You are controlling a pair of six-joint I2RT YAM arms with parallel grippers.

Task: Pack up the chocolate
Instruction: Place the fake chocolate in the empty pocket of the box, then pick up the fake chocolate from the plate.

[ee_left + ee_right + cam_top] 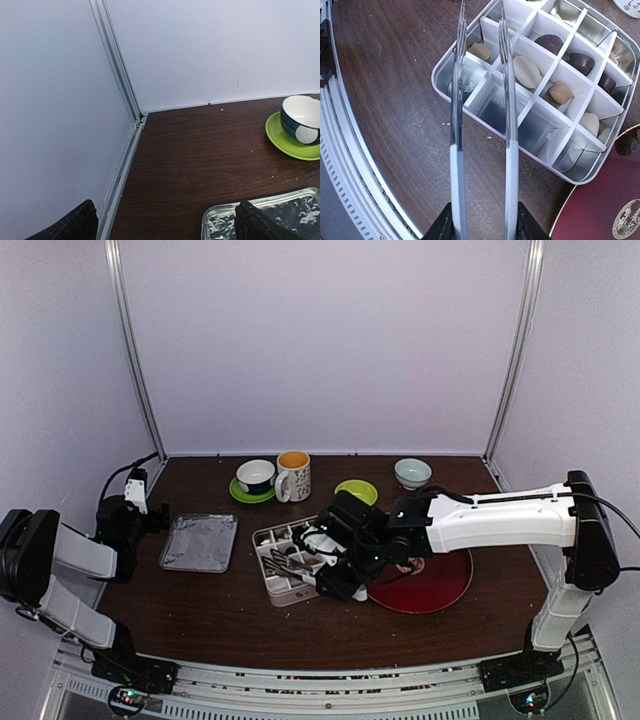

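Steel tongs (pixel 456 125) pinched in the right tool (pixel 482 222), blades spread, point to 12 o'clock; a dark chocolate (pixel 625 145) lies at 4 o'clock off their tips.

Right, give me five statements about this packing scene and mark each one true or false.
1. The right gripper holds metal tongs over the divided box. True.
2. Every compartment of the box holds a chocolate. False: several compartments are empty.
3. A dark chocolate lies on the red plate. True.
4. The left gripper grips a chocolate. False: its fingers stand apart with nothing between them.
5. The mug stands on a green saucer. False: the cup sits on that saucer, and the mug stands beside it on the table.
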